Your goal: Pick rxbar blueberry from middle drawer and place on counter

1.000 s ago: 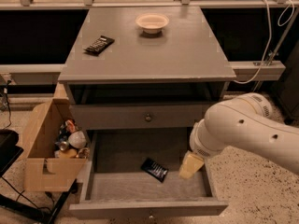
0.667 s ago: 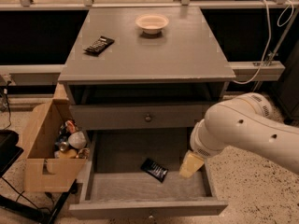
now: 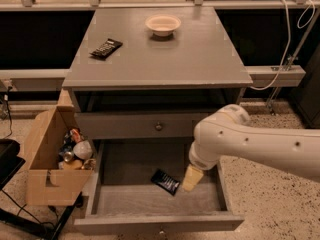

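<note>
The rxbar blueberry [image 3: 165,181], a dark navy flat bar, lies tilted on the floor of the open middle drawer [image 3: 125,194], near its centre. My gripper [image 3: 192,178] hangs at the end of the white arm inside the drawer, just right of the bar and close to it. The grey counter [image 3: 195,59] is the cabinet top above.
A black bar with white print [image 3: 106,48] and a pale bowl [image 3: 163,24] sit on the counter. A cardboard box [image 3: 52,164] full of items stands left of the drawer. The closed top drawer [image 3: 159,126] is above the open one. A cable [image 3: 286,39] hangs at the right.
The arm and gripper have shifted left, closer to the bar. The bar has not moved.
</note>
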Tool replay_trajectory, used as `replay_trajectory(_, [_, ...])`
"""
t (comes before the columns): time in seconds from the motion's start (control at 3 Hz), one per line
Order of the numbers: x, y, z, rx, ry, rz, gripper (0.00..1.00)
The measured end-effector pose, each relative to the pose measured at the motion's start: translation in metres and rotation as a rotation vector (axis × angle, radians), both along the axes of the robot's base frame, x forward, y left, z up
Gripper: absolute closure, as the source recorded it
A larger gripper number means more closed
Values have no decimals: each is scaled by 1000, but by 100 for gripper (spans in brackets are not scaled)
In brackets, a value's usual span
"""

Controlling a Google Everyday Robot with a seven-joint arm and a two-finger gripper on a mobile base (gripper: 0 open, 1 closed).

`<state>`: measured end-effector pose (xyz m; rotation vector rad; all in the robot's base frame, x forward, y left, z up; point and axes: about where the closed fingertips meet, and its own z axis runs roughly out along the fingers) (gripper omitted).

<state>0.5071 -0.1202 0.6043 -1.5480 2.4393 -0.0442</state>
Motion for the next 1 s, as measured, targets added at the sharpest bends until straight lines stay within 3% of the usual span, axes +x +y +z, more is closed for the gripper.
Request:
replay_trajectory(0.33, [24, 2, -59, -34, 43, -68, 0])
replay_trajectory(1.0, [61, 5, -146, 24, 65, -169, 0])
